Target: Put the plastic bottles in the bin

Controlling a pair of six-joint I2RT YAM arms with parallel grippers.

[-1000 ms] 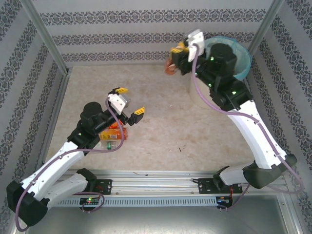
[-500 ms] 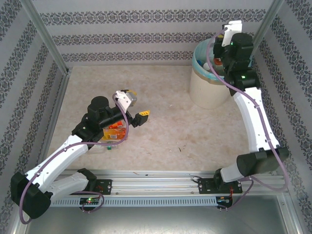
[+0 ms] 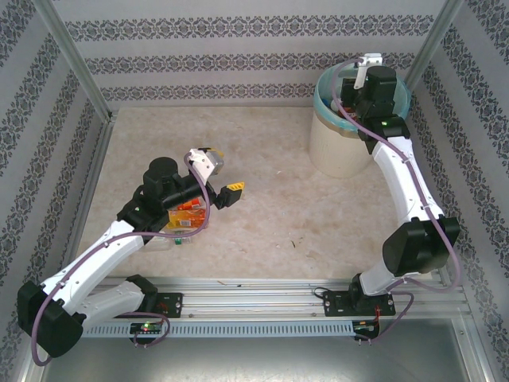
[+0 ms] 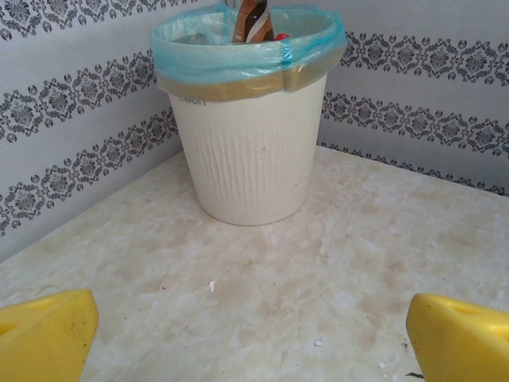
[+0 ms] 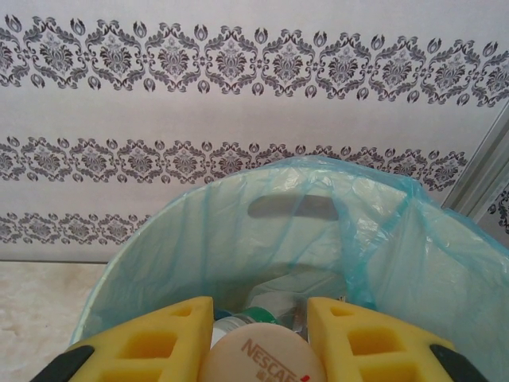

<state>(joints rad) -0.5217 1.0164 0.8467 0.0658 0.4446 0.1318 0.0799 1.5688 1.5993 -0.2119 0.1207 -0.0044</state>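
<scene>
The right gripper is gripping a Nescafé bottle over the bin at the far right, so the drop looks in hand, calling for parting jaws. The left gripper is gaping wide near an orange bottle, near left

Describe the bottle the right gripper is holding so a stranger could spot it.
Find the cream bin with the blue liner in the far right corner. The right gripper hangs over its mouth, clamping a brown bottle whose tan top reads Nescafe.
</scene>
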